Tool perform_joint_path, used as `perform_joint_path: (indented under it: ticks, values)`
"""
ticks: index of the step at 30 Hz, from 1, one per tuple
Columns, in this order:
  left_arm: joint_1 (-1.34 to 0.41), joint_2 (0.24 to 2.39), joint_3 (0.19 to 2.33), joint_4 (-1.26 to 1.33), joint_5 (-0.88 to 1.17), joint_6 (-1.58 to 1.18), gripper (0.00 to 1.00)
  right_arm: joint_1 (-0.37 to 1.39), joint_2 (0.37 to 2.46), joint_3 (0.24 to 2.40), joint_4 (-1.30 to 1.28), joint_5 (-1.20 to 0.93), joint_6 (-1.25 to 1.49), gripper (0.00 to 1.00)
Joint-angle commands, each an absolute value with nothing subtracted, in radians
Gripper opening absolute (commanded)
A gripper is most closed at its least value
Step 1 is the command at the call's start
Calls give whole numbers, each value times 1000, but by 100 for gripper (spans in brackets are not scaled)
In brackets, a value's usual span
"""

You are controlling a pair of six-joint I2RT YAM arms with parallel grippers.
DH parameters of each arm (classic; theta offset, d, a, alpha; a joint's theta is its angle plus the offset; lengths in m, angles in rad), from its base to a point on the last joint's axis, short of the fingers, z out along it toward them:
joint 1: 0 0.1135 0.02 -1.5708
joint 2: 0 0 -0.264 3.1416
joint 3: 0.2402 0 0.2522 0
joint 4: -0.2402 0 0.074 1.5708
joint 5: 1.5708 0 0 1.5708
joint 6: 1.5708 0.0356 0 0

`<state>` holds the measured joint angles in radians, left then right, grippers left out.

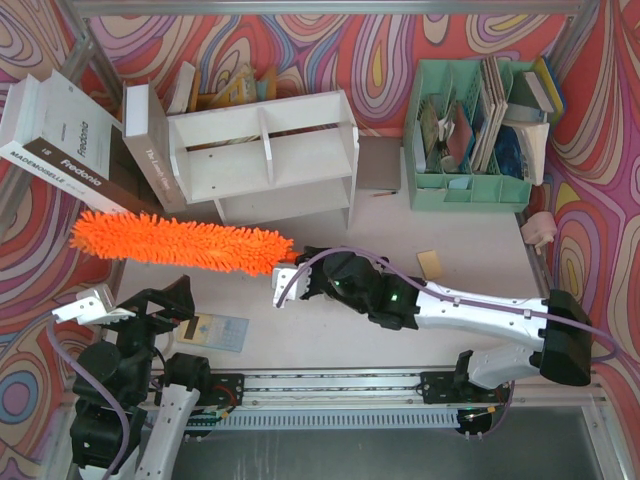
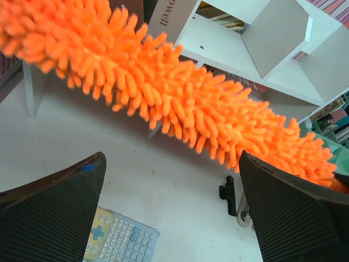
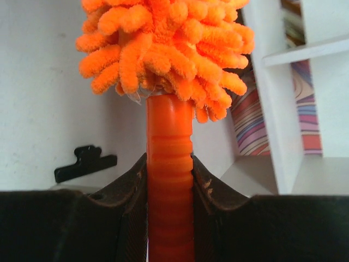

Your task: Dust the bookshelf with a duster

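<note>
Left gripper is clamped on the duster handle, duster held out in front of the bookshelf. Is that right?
Not quite. It is the right gripper that is clamped on the duster by its handle, as the right wrist view shows. The left gripper is open and holds nothing. The rest stands: the duster is held out in front of the bookshelf.

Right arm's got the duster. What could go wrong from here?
The right tool grips the duster only by its thin handle; pressing the long head on the bookshelf may twist it loose. The head lies close to a leaning book; a sweep might topple it.
</note>
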<state>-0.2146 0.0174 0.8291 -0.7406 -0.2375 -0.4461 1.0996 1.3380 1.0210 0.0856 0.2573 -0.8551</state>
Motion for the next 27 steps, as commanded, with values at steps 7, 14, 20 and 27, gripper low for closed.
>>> perform_joint_path:
  ticks: [7, 14, 20, 27]
  values:
    - [-206, 5, 816, -726, -256, -459, 99, 1083, 1287, 1093, 169, 248, -819, 0]
    - [-203, 5, 815, -724, -256, -459, 99, 1083, 1296, 1146, 201, 221, -846, 0]
    - [-201, 8, 812, -718, -250, -457, 99, 1083, 1291, 1069, 215, 245, -807, 0]
    - [-201, 8, 810, -715, -249, -459, 98, 1083, 1254, 965, 210, 277, -730, 0]
